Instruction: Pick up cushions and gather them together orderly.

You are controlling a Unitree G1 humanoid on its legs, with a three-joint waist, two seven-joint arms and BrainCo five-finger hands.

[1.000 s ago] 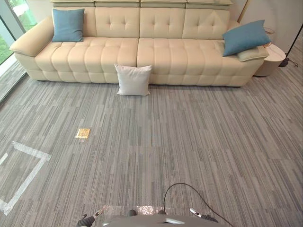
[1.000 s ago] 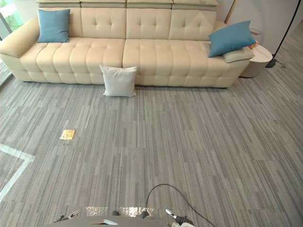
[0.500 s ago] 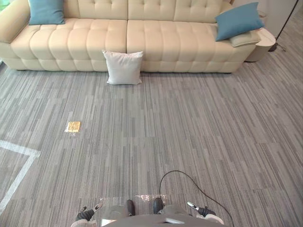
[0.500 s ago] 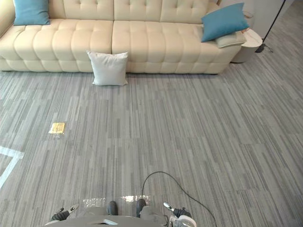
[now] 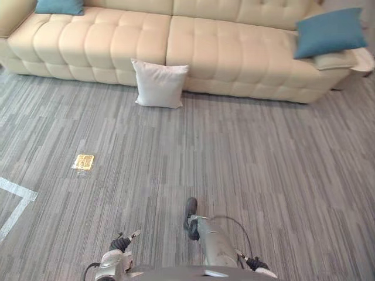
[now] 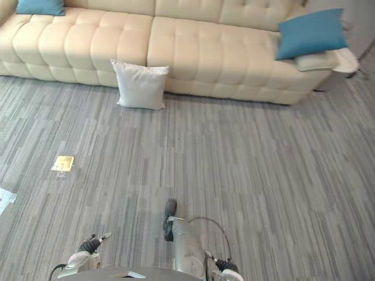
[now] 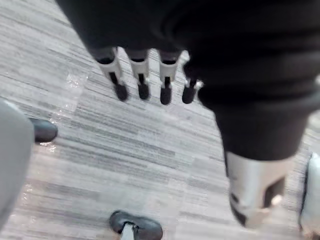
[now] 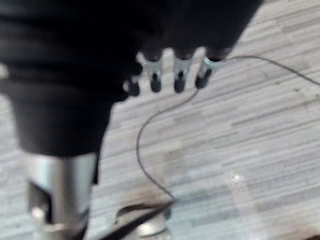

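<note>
The white cushion [image 5: 159, 84] stands on edge on the carpet [image 5: 263, 164], its back touching the front of the cream sofa [image 5: 234, 52] near the middle seam and its broad face to the room. One blue cushion [image 5: 330, 32] is propped at the sofa's right end, against the arm. A second blue cushion [image 5: 58, 6] sits on the seat at the left end, partly cut off. All three are well apart; gathering, in my judgement, is not yet begun.

The left hand [image 7: 141, 80] hangs with fingers straight and loose, empty, over bare carpet. The right hand [image 8: 179, 75] is likewise empty.

The white cushion lies well ahead of both hands and somewhat to the robot's left, so the left hand is nearer. It is roughly square, with its top edge parallel to the sofa front. An approach must come before any reach.

A small brass-coloured plate [image 5: 84, 161] is set in the carpet off to the left.
</note>
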